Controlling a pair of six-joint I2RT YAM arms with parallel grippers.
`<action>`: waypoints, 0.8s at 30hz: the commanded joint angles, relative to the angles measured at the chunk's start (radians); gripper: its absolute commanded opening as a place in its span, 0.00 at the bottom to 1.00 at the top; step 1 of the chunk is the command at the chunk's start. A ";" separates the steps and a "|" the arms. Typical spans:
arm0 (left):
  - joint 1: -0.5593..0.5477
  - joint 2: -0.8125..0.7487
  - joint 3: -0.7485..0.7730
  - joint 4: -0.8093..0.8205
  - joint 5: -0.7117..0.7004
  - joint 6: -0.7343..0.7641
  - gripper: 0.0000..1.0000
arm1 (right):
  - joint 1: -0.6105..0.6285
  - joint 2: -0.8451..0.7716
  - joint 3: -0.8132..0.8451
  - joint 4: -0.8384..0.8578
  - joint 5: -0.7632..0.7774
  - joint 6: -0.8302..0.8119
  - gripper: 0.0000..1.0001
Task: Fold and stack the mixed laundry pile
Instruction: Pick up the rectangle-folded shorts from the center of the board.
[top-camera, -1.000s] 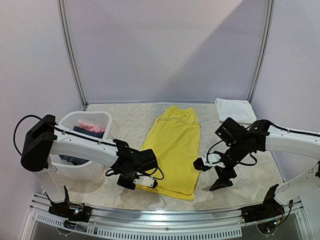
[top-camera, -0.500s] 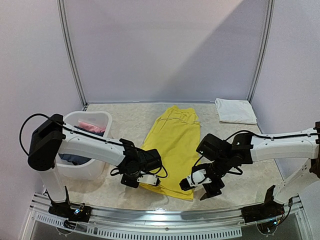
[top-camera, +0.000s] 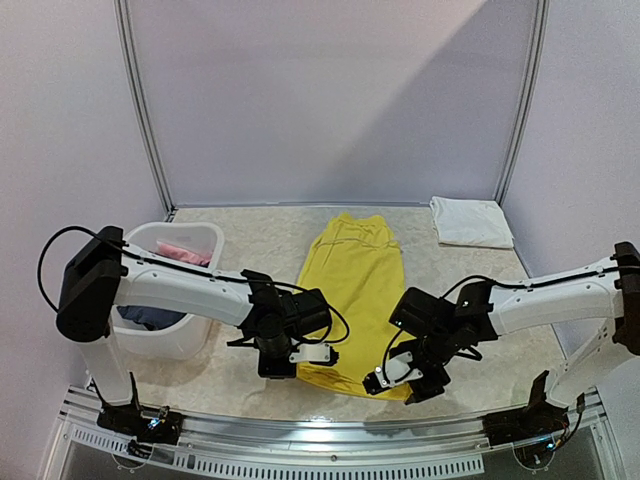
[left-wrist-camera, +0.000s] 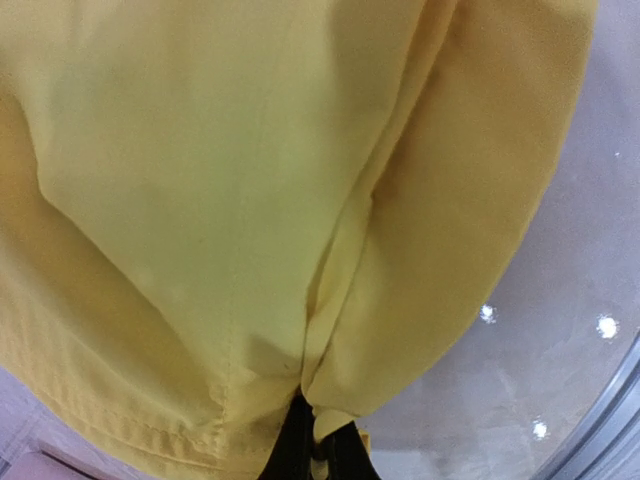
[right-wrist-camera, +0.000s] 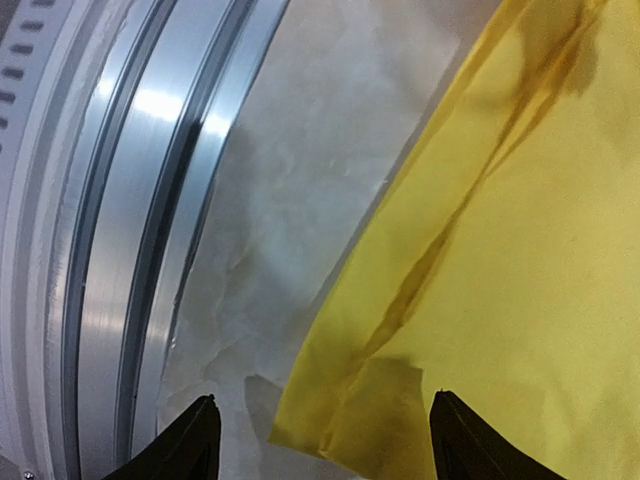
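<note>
Our left hand (top-camera: 297, 362) is pressed together on the near hem of the yellow shorts (top-camera: 352, 285). In its wrist view the dark fingers (left-wrist-camera: 290, 455) meet on a bunched fold of the cloth, which rises away from them and fills most of that view (the marbled counter (left-wrist-camera: 560, 330) shows only to the right of it and in the bottom left corner). Our right hand (top-camera: 402, 376) is spread. In its own view the two fingertips (right-wrist-camera: 190, 445) stand well apart, and the near right corner of the shorts lies on the counter between them, with a small flap of that corner turned over on itself. We cannot tell whether either fingertip touches the cloth. To the left of that hand, in its view, runs the metal rail (right-wrist-camera: 120, 220) of the counter's edge, with a strip of bare counter between rail and cloth.

Beyond both hands the shorts stretch away along the middle of the counter, gathered waist at the far end. Out to the left of our left hand, past its forearm, stands the white basket (top-camera: 200, 235), with a dark navy piece (top-camera: 145, 318) and a pink piece (top-camera: 183, 250) inside it. Far beyond our right hand and off to its right, a folded white T-shirt (top-camera: 470, 222) lies in the back corner of the counter, well apart from the shorts.
</note>
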 joint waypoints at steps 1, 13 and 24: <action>-0.012 0.024 0.010 -0.003 0.050 -0.045 0.00 | 0.039 0.001 -0.052 -0.022 0.056 -0.031 0.70; -0.014 0.002 0.015 -0.023 0.043 -0.039 0.00 | 0.084 0.051 -0.078 0.091 0.292 0.009 0.14; -0.015 -0.088 0.161 -0.108 -0.048 -0.023 0.00 | 0.050 -0.242 -0.009 -0.171 0.147 0.004 0.00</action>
